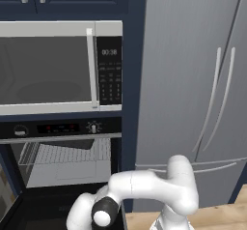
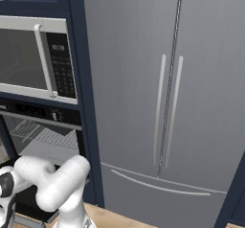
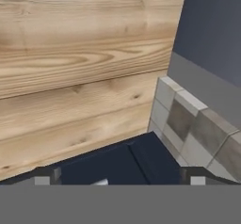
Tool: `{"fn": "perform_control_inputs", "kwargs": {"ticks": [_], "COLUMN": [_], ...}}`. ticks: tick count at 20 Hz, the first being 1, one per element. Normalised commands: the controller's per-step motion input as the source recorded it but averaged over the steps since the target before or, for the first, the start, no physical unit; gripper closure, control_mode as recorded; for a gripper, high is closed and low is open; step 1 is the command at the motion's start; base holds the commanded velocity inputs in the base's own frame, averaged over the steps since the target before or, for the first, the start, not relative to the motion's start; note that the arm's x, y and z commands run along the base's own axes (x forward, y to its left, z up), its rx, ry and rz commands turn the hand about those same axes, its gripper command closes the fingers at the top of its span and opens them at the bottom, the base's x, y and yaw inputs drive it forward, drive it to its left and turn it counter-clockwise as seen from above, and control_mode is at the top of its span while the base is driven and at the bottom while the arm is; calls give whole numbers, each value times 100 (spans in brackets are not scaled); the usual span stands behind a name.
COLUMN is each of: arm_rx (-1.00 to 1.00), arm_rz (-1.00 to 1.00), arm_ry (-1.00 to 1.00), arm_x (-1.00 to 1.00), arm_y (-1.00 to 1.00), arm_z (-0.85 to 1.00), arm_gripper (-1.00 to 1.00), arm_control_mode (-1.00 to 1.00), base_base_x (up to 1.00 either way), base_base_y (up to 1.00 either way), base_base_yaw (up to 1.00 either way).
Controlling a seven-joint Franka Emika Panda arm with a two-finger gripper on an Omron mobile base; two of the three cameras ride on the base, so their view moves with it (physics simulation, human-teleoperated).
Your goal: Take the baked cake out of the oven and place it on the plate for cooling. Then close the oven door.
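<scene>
With its fingertips [image 3: 44, 178] spread fully wide, the tool [image 3: 120, 180] grips nothing — wooden floor [image 3: 70, 77] beyond.

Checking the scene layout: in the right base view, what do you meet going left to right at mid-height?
microwave → microwave's vertical handle → microwave's keypad panel → dark blue cabinet post → refrigerator's left door handle → refrigerator's right door handle

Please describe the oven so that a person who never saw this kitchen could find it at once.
Start at the tall grey refrigerator. Left of it, a microwave sits in dark blue cabinetry. Directly below is the oven: unlike the grey-fronted microwave, it is black, with a knobbed control strip, wire racks showing inside, and its door folded down open.
</scene>
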Motion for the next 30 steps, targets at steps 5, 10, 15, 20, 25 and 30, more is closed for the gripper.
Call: {"fn": "perform_control_inputs", "kwargs": {"ticks": [5,10,15,20,25,30], "arm_rx": [2,8,10,8,1,-1], "arm_rz": [0,0,0,0,0,0], "arm_ry": [-11,-15,-10,-4,3,23], "arm_x": [43,50,48,39,34,32], "arm_y": [0,0,0,-1,-8,-10], "arm_z": [6,26,41,53,71,71], "arm_gripper": [-100,-100,-100,-100,-100,-100], "arm_control_mode": [-100,-100,-100,-100,-100,-100], "base_base_x": [0,0,0,0,0,0], "base_base_y": [0,0,0,0,0,0], "base_base_yaw": [0,0,0,0,0,0]}}
